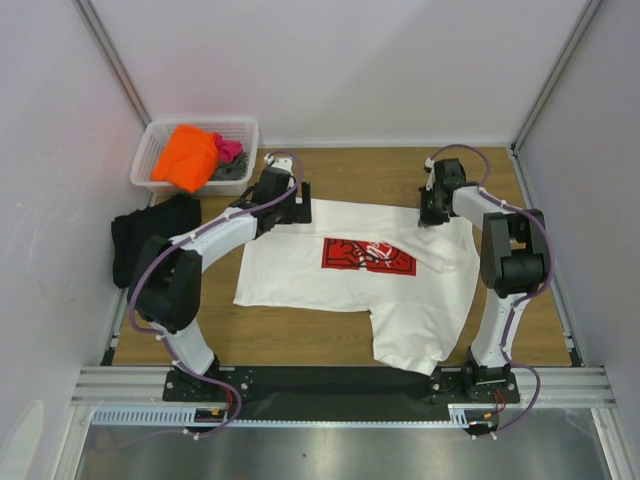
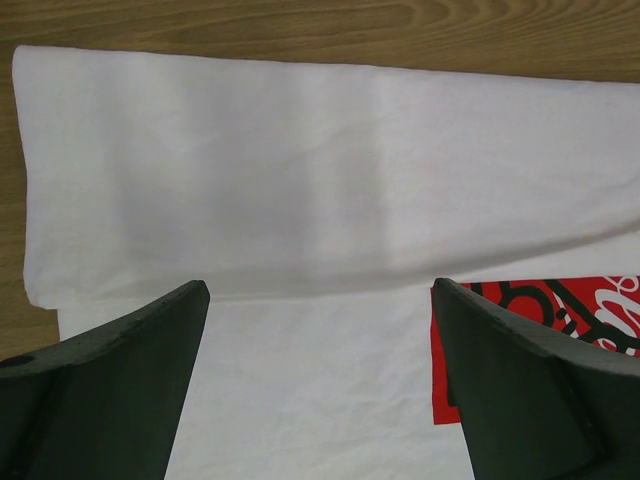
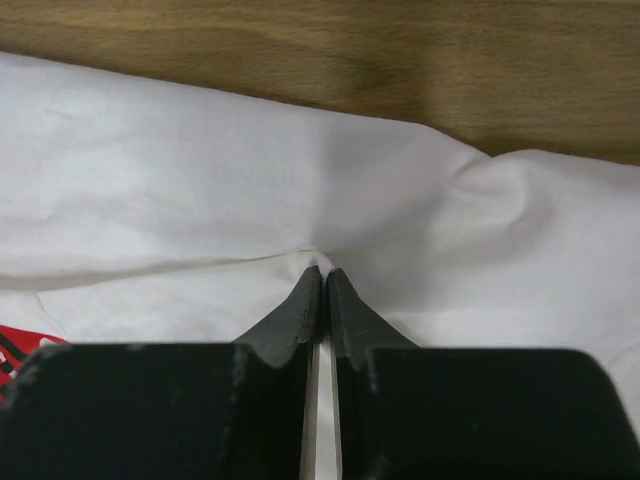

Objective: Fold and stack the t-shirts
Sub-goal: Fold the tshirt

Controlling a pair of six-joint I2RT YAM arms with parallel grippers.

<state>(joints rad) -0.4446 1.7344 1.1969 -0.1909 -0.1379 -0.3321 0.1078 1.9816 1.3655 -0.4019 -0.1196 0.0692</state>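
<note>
The large white t-shirt (image 1: pixel 330 285) lies spread on the wooden table, its red-and-black chest graphic (image 1: pixel 367 256) facing up, with its far edge folded over in a band (image 2: pixel 300 180). My left gripper (image 1: pixel 297 208) hovers open over the shirt's far left part; in the left wrist view its fingers (image 2: pixel 320 290) straddle bare white cloth beside the graphic (image 2: pixel 590 305). My right gripper (image 1: pixel 433 212) is at the shirt's far right edge. It (image 3: pixel 325 270) is shut on a small pinched ridge of white cloth (image 3: pixel 200 190).
A plain black t-shirt (image 1: pixel 150 235) lies at the table's left edge. The white lattice basket (image 1: pixel 150 150) at the back left holds orange (image 1: pixel 187 157), pink (image 1: pixel 228 148) and grey (image 1: pixel 232 170) tees. Bare wood (image 1: pixel 300 335) lies in front of the shirt.
</note>
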